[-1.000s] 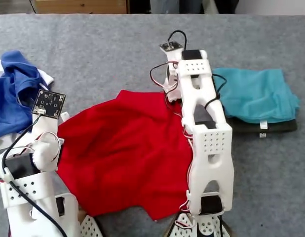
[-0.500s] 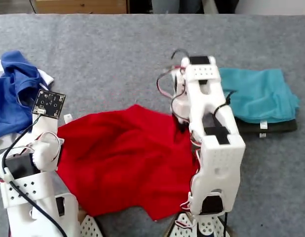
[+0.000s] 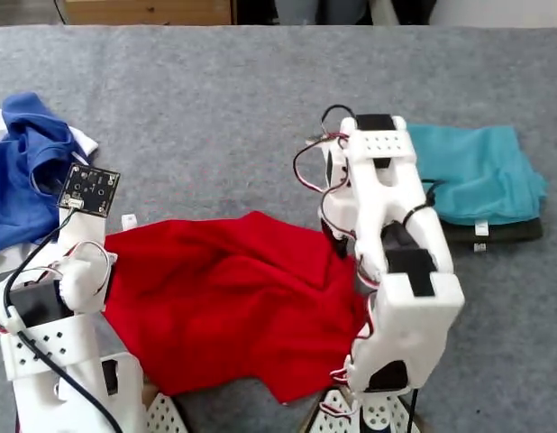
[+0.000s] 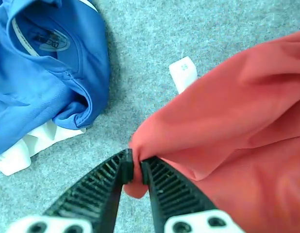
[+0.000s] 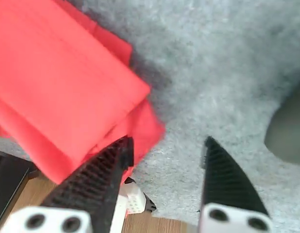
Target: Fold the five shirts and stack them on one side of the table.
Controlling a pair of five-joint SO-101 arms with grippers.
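My left claw (image 4: 133,164) is nipped tight on a corner of the red cotton shirt (image 3: 224,307), a small bunch of cloth squeezed between the ribbed black jaws just above the grey felt-covered table (image 3: 188,99). That shirt lies spread along the near edge of the table, between my two arms, rumpled. Its far border bulges in a soft hump toward the middle of the table. A small white tag (image 4: 184,74) lies on the felt just beside the red cloth, close to the pinched corner.

My right claw (image 5: 164,145) stands wide, both jaws well apart and nothing gripped between them. It hangs above the right side of the red shirt, where the cloth lies in layers and ends in a corner near one jaw, with bare felt under the other.

At the left edge of the table sits the rumpled blue collared shirt (image 3: 26,167), heaped on a white garment (image 4: 24,150) that peeps out from under it. Neither touches the red one.

Toward the right edge, the folded teal shirt (image 3: 477,171) rests on top of a folded dark shirt (image 3: 495,233), whose rim shows along the near side of the pile, apart from the red shirt
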